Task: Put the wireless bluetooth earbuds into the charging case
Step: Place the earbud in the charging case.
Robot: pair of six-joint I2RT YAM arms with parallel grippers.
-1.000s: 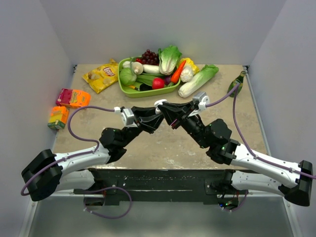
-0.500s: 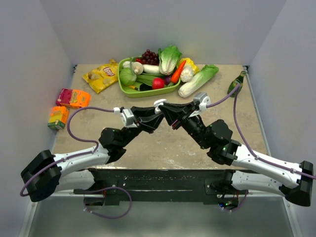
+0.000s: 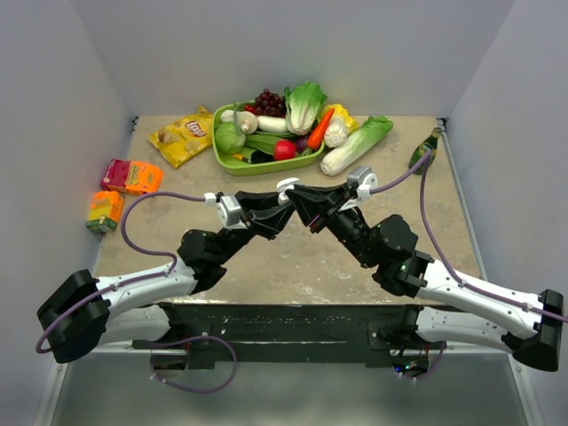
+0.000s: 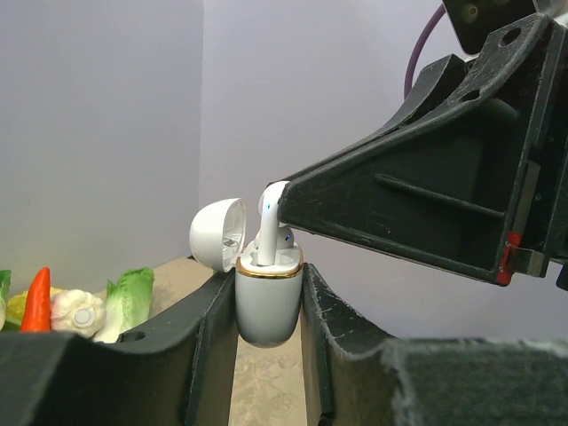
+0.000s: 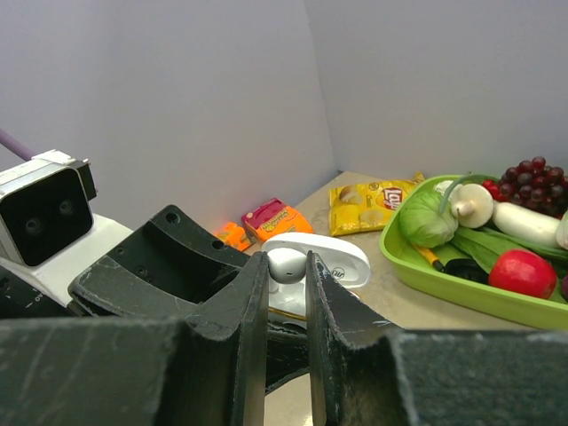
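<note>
A white charging case (image 4: 264, 312) with a gold rim hangs above the table's middle, its lid (image 4: 216, 234) swung open to the left. My left gripper (image 4: 266, 282) is shut on the case body. One white earbud (image 4: 269, 224) stands stem-down in the case opening, its head still above the rim. My right gripper (image 5: 287, 269) is shut on that earbud (image 5: 286, 264), coming in from the right over the case lid (image 5: 333, 256). From above, both grippers meet at the case (image 3: 286, 187). Another earbud shows in the case, behind the held one.
A green tray (image 3: 219, 156) of toy vegetables and grapes sits at the back. Beside it lie a chips bag (image 3: 182, 135) and a lettuce (image 3: 356, 145). Two orange snack boxes (image 3: 130, 176) (image 3: 105, 211) sit at the left edge, and a green bottle (image 3: 424, 153) at the right edge.
</note>
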